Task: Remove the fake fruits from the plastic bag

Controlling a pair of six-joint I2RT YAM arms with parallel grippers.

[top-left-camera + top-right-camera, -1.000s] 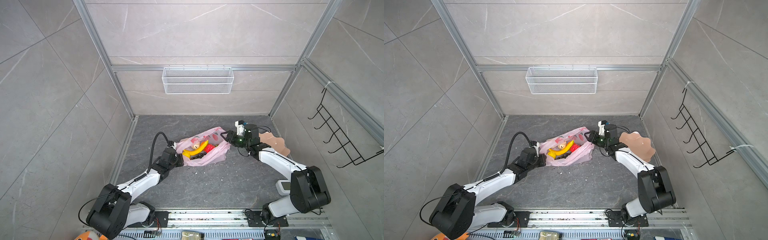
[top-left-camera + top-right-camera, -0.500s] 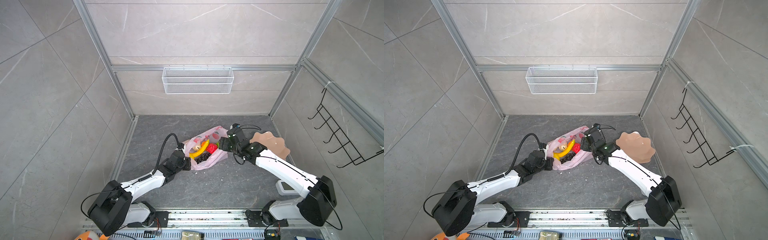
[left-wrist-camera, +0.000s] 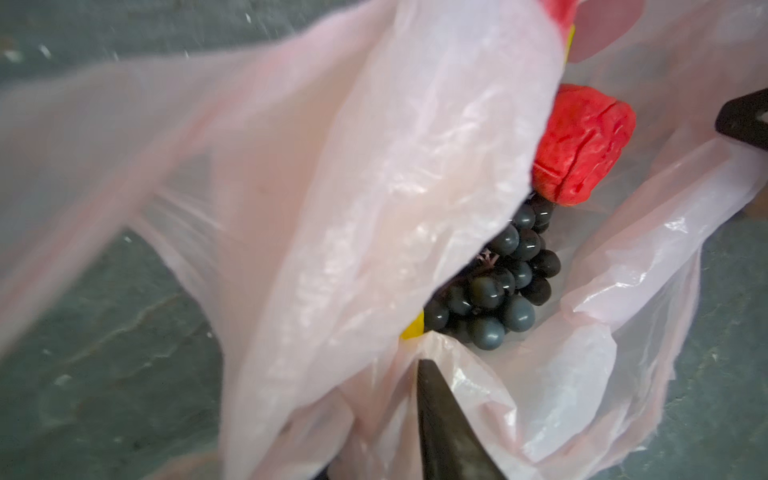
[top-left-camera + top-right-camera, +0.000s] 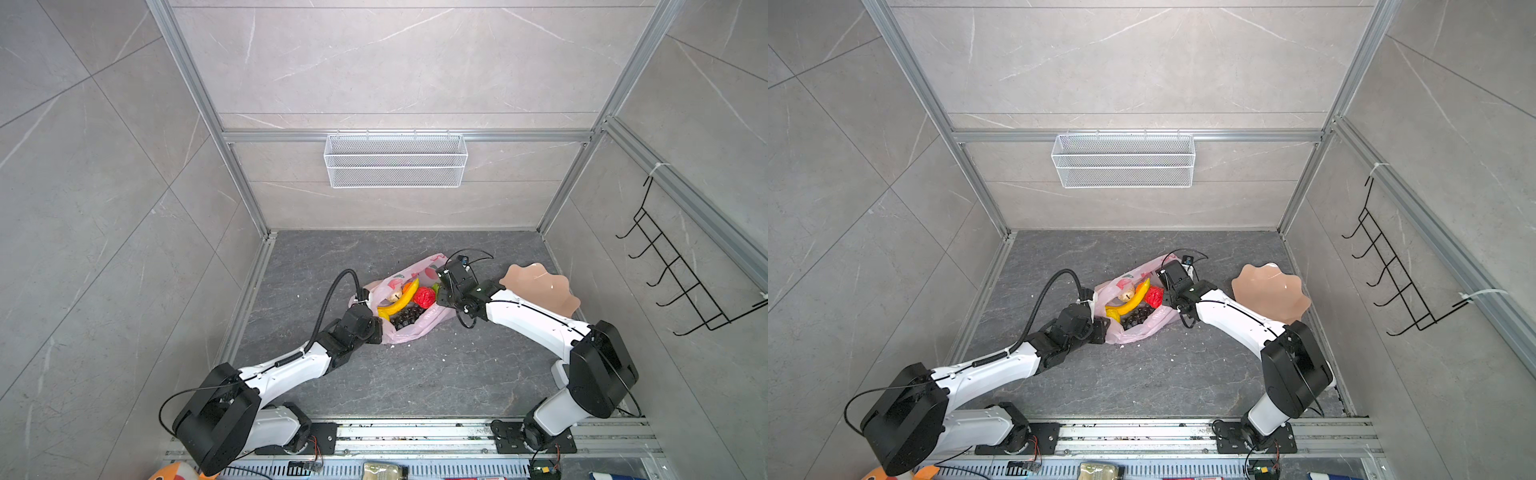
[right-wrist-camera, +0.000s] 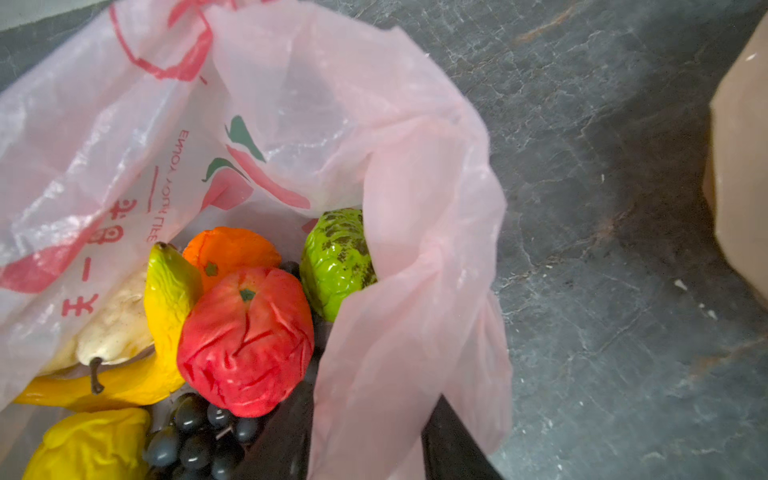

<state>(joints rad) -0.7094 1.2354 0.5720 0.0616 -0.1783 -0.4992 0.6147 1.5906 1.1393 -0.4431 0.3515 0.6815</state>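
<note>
Working on opening the plastic bag (image 4: 409, 330), lying near the middle of the table (image 4: 415, 374) with the fake fruits (image 4: 405, 305) all inside it. Straddling the rim on the plate (image 4: 540, 289) side with the right hand (image 4: 441, 296), film bunched between its fingers (image 5: 282, 440), though impossible to tell whether pressed tight. Meeting the opposite rim with the left hand (image 4: 376, 326), one finger (image 3: 440, 419) under the film and its partner hidden, so spread or pressed together not tellable. Probably worth doing: pinching film only, drawing both rims apart low and gently, exposing the red fruit (image 5: 245, 340) on top for a first pick, and avoiding dragging the light bag.
</note>
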